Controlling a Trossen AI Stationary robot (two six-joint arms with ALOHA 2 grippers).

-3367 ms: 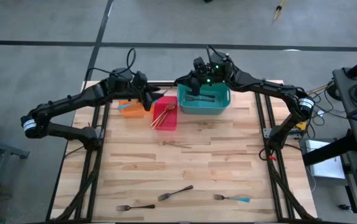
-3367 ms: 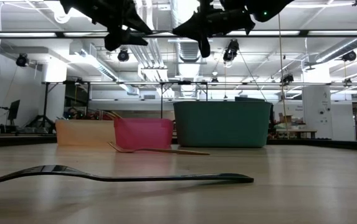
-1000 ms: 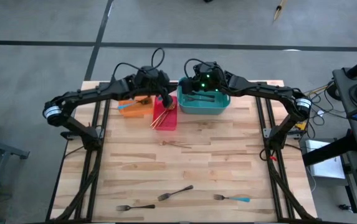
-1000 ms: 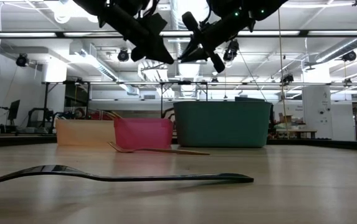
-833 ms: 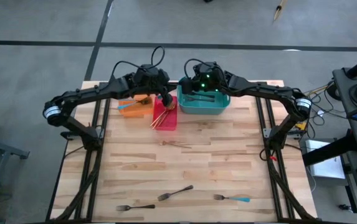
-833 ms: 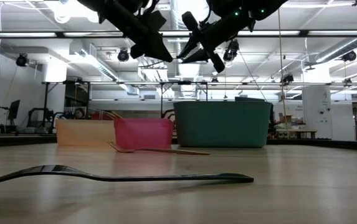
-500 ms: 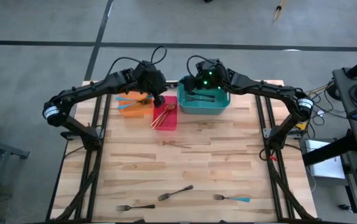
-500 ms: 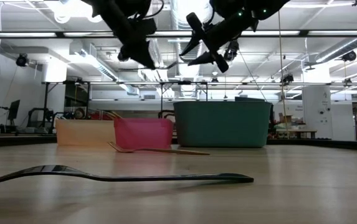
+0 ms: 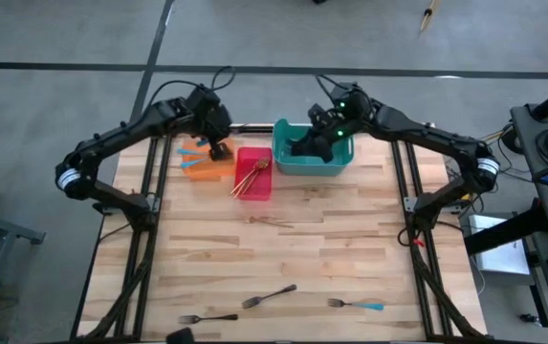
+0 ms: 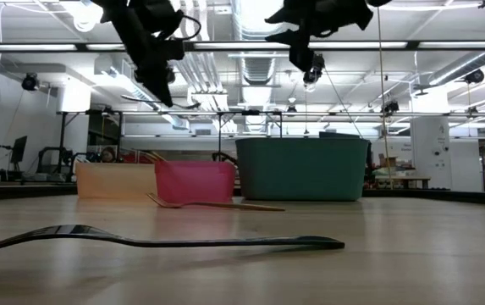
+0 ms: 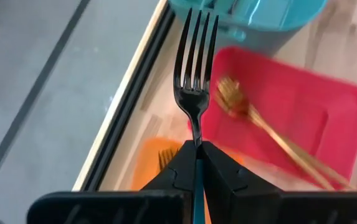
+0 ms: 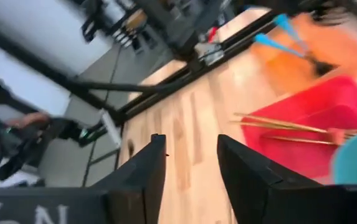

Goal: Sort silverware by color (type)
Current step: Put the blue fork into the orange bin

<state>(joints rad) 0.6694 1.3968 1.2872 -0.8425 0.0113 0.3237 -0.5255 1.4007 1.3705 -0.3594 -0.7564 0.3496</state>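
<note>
High view: left gripper (image 9: 220, 150) upper left over orange bin (image 9: 200, 167); left wrist view: clamped on fork (image 11: 194, 68), risks dropping off-bin if tilted; right wrist view: right gripper (image 12: 189, 165) open, empty.

- I see a pale wooden plank table (image 9: 283, 248) on a dark metal frame.
- At its far edge I count three plastic bins in a row: an orange one (image 9: 200, 168), a red one (image 9: 253, 176) just beside it, then a larger teal one (image 9: 313, 156).
- Grey floor (image 9: 63, 33) surrounds the table.
</note>
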